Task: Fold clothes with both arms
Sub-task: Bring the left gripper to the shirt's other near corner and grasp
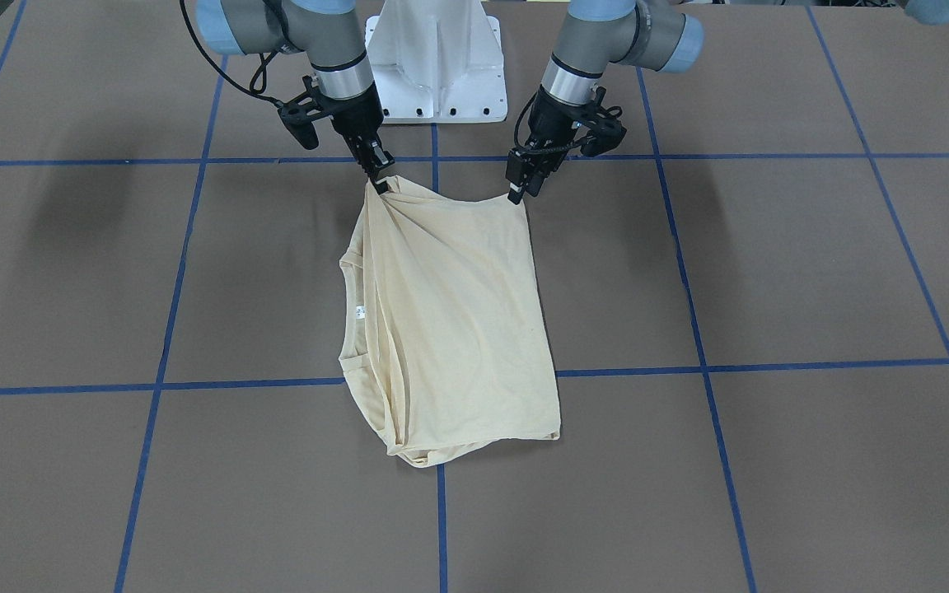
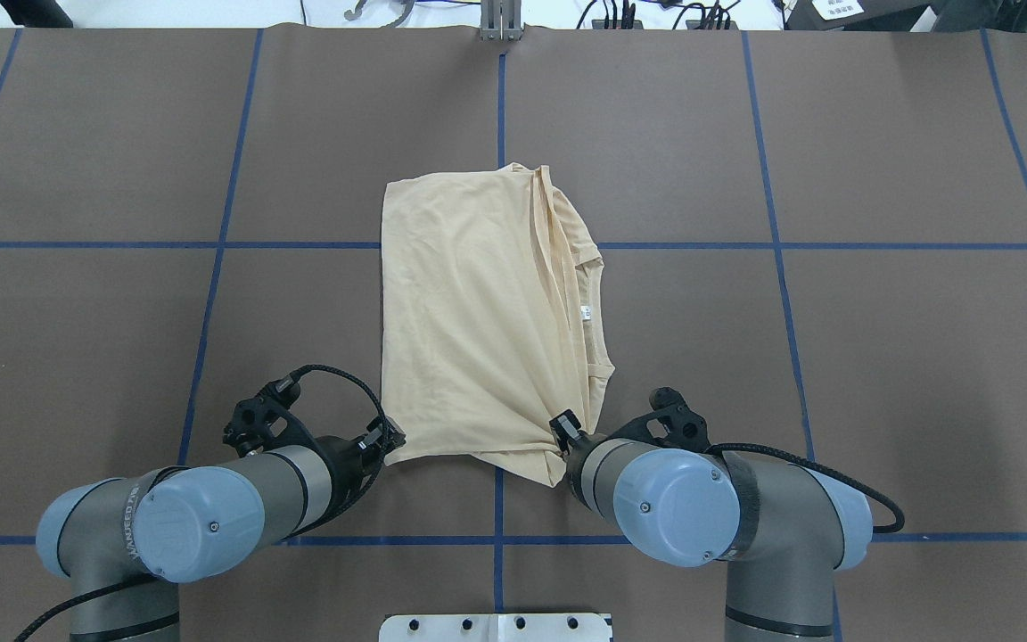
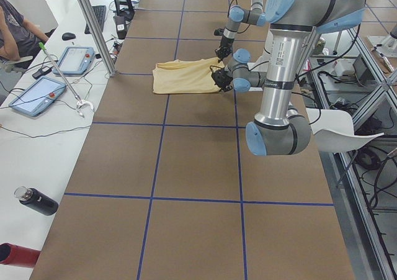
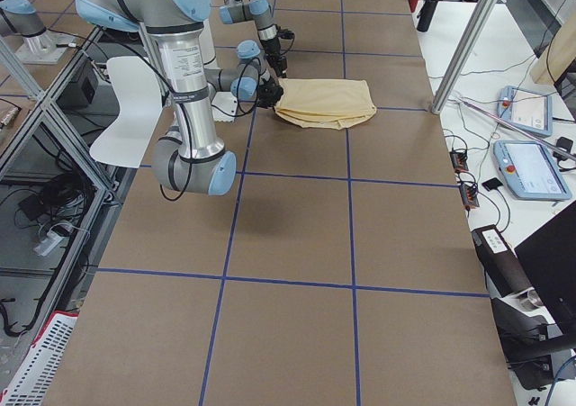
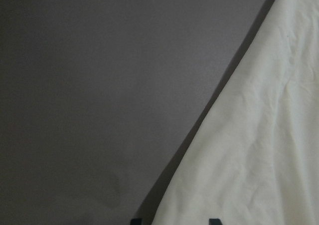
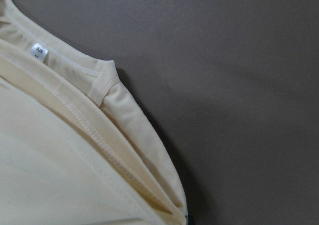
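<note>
The right end effector (image 1: 376, 176) is squeezed shut on a bunched corner of the T-shirt (image 1: 458, 329). The creases in the cloth all run to it. The left end effector (image 1: 517, 193) sits at the other near corner. In its wrist view its tips look a little apart, with the shirt's edge between them, so it is hard to tell if it is pinching. The shirt's near edge runs between the two end effectors. From there the shirt stretches away from both, flat on the brown bench (image 1: 771, 280). It is a long narrow shape with no sleeves sticking out, so the side folds seem done. The small white neck label (image 1: 362, 311) lies ahead of the right end effector. The front view is clear. What is left, most likely, is to carry the near edge over to the far edge.
</note>
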Controlling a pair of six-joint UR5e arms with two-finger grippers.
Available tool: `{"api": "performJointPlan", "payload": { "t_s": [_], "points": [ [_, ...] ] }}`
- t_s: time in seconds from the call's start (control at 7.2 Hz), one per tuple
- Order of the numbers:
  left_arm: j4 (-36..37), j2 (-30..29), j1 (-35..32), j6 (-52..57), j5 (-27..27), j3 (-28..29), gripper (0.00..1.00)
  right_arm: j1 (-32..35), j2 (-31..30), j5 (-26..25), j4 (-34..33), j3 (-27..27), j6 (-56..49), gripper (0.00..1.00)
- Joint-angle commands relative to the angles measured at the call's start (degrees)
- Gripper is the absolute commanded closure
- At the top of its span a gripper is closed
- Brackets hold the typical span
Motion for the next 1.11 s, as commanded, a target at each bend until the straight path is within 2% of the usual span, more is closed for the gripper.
{"api": "performJointPlan", "payload": {
  "t_s": [0.0, 0.28, 0.42, 0.56, 0.69, 0.97],
  "points": [
    [0.0, -0.32, 1.04, -0.02, 0.0, 0.79, 0.46, 0.0, 0.11, 0.0, 0.0, 0.03, 0.0, 1.0],
    [0.0, -0.59, 1.13, -0.02, 0.0, 1.4, 0.55, 0.0, 0.03, 0.0, 0.0, 0.03, 0.0, 1.0],
    [0.09, -0.68, 1.04, -0.11, 0.0, 1.4, 0.67, 0.0, -0.06, 0.0, 0.0, 0.03, 0.0, 1.0],
    [0.09, -0.59, 1.04, -0.54, 0.0, 1.4, 0.94, 0.0, 0.03, 0.0, 0.0, 0.11, 0.0, 1.0],
    [0.09, -0.68, 1.04, -0.55, 0.0, 1.4, 1.0, 0.0, -0.15, 0.0, 0.0, 0.46, 0.0, 1.0],
    [0.09, -0.94, 0.78, -0.46, -0.44, -1.47, 1.0, 0.0, -0.15, -0.09, 0.0, 0.82, 0.09, 1.0]
  ]
}}
